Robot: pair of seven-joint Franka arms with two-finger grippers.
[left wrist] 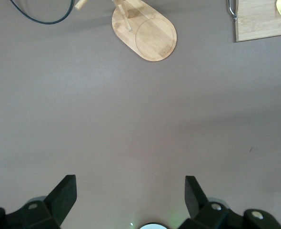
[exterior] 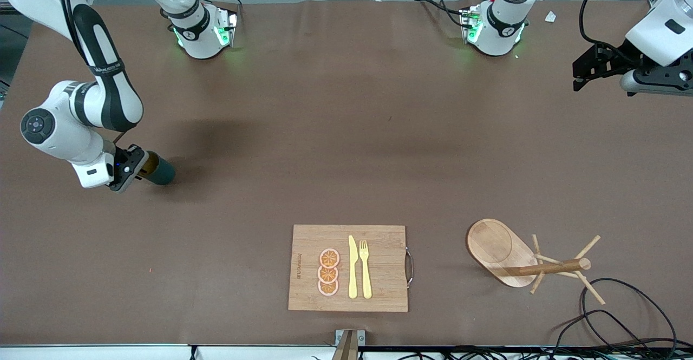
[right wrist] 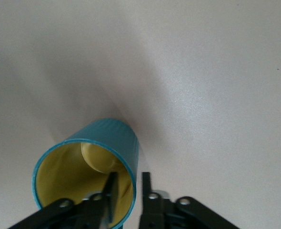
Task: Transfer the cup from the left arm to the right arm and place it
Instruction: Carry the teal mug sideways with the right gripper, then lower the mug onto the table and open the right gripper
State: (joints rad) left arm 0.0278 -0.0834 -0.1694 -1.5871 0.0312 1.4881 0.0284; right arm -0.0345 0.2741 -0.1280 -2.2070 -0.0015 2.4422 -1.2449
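The right gripper (exterior: 142, 169) is opening around the rim of the cup (exterior: 159, 170), down low at the right arm's end of the table, about ten o'clock from the cutting board (exterior: 348, 268). The left gripper (exterior: 582, 73) waits high up, fingers wide apart.

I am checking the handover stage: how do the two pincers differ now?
The right pincer is partly open and opening around the rim of the dark teal cup, low at the right arm's end of the table; the left pincer is open, empty and waits high at the left arm's end.
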